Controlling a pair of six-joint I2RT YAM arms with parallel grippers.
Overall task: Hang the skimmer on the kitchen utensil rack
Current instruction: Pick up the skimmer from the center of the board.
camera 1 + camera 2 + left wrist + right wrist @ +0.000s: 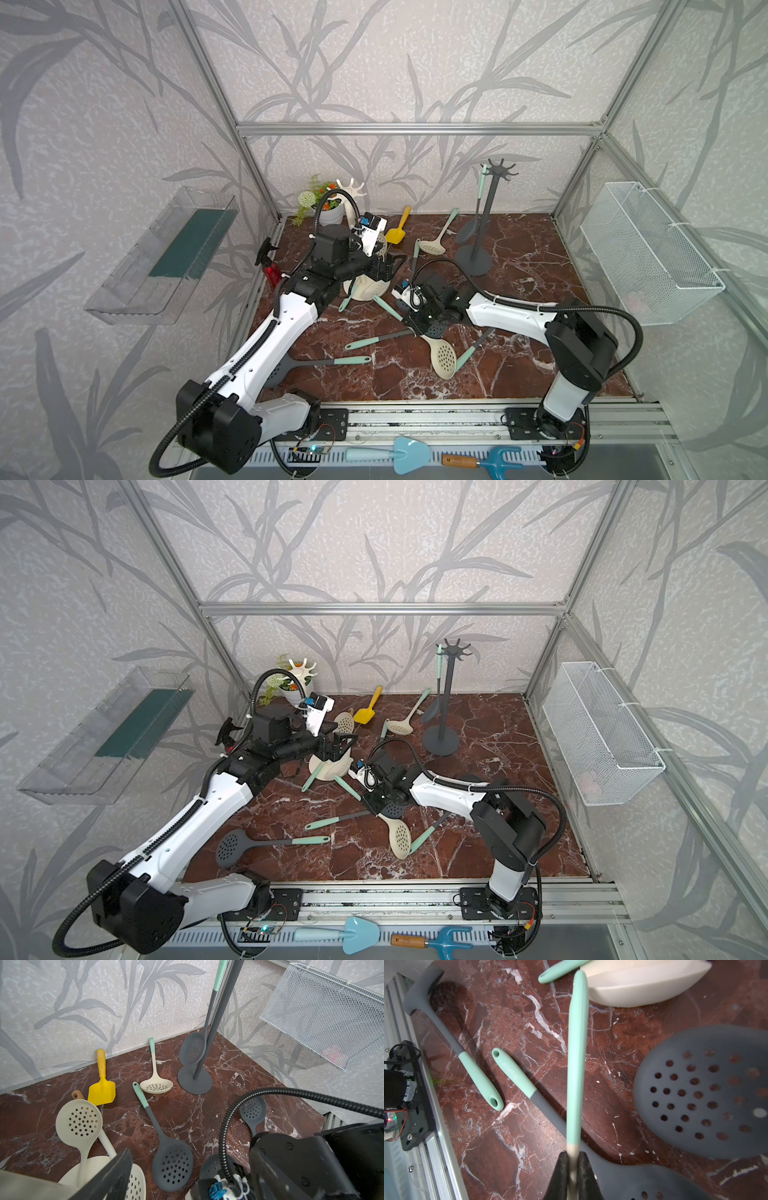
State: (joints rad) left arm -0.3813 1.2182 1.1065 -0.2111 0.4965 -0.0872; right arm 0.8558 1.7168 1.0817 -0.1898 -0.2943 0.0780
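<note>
A cream skimmer (443, 358) with a mint handle (577, 1053) lies mid-table, its handle pointing up and to the left. My right gripper (573, 1155) is shut on its stem where mint meets cream; in both top views that gripper (415, 322) (374, 802) sits just above the cream head (400, 837). The dark grey utensil rack (482, 224) (209, 1043) stands at the back right with one grey skimmer (192, 1051) hanging on it. My left gripper (187, 1167) is open and holds nothing, hovering over a cream utensil holder (368, 289).
Several more skimmers lie about: grey ones (328, 363) (376, 340) (172, 1165) and cream ones (434, 245). A yellow spatula (397, 232), a red spray bottle (272, 270) and a plant pot (328, 208) stand at the back left. A mesh basket (648, 253) hangs on the right wall.
</note>
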